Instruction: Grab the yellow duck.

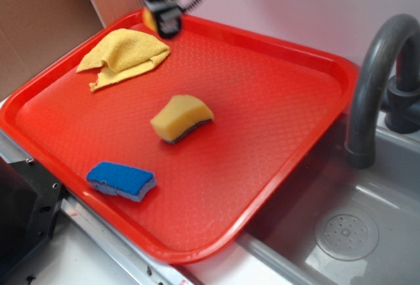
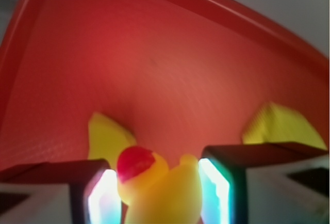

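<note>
The yellow duck [image 2: 167, 195], tiny with a red-orange beak, sits between the two pads of my gripper [image 2: 160, 185] in the wrist view and touches both. In the exterior view the gripper [image 1: 165, 23] hangs over the far left rim of the red tray [image 1: 262, 101]. Only a sliver of the duck [image 1: 149, 20] shows at its left side there. The gripper is shut on the duck.
On the tray lie a yellow cloth [image 1: 125, 55] just below the gripper, a curved yellow sponge [image 1: 182, 118] in the middle and a blue sponge [image 1: 122, 180] near the front. A grey faucet [image 1: 377, 81] and a sink [image 1: 348, 232] are at the right.
</note>
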`<state>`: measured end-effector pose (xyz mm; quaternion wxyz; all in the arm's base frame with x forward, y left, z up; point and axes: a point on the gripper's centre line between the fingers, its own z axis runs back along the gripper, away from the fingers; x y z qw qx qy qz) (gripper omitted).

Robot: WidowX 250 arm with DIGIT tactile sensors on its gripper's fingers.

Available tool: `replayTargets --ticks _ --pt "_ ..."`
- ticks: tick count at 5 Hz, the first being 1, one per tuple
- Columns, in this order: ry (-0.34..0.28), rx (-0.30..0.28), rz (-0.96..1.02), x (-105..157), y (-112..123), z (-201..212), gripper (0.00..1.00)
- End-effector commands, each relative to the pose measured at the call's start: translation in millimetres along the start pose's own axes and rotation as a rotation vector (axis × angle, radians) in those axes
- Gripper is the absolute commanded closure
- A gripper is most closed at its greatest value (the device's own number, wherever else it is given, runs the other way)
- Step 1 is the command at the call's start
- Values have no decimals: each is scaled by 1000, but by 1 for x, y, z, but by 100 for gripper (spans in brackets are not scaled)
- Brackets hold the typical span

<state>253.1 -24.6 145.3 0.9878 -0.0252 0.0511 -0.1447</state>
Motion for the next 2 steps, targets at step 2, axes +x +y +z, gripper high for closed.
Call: replayTargets --ticks 2 --pt "-190 -56 269 -41 16 42 100"
